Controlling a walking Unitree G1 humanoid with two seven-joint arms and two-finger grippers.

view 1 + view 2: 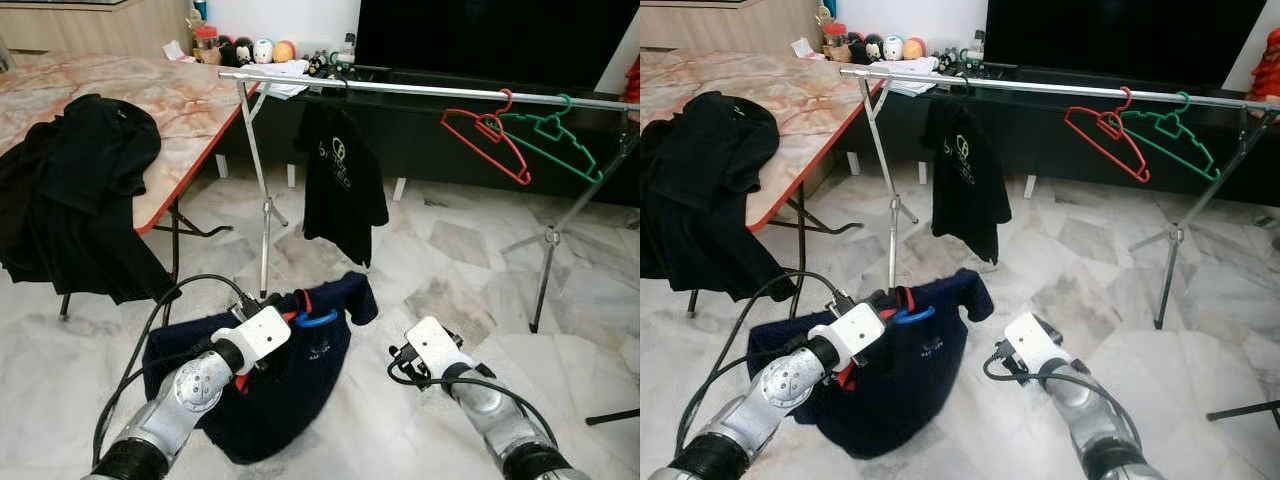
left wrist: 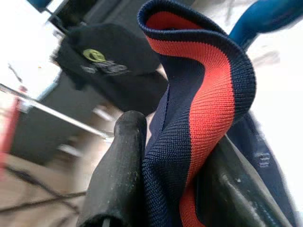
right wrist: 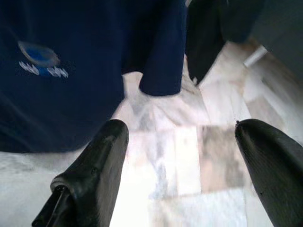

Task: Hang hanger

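Observation:
A navy shirt (image 1: 270, 390) with a red-lined collar (image 2: 208, 94) hangs from my left gripper (image 1: 285, 318), which is shut on the collar, low in front of me. A blue hanger (image 1: 318, 320) sits in the shirt's neck. My right gripper (image 3: 182, 165) is open, apart from the shirt to its right, above the marble floor. Ahead stands a silver clothes rail (image 1: 420, 90) with a black shirt (image 1: 340, 180) hung on it, plus a red hanger (image 1: 487, 140) and a green hanger (image 1: 555, 135).
A folding table (image 1: 180, 100) with black clothes (image 1: 80, 190) draped over its edge stands at the left. The rail's tripod legs (image 1: 545, 250) spread over the floor. A dark TV cabinet (image 1: 450, 130) is behind the rail.

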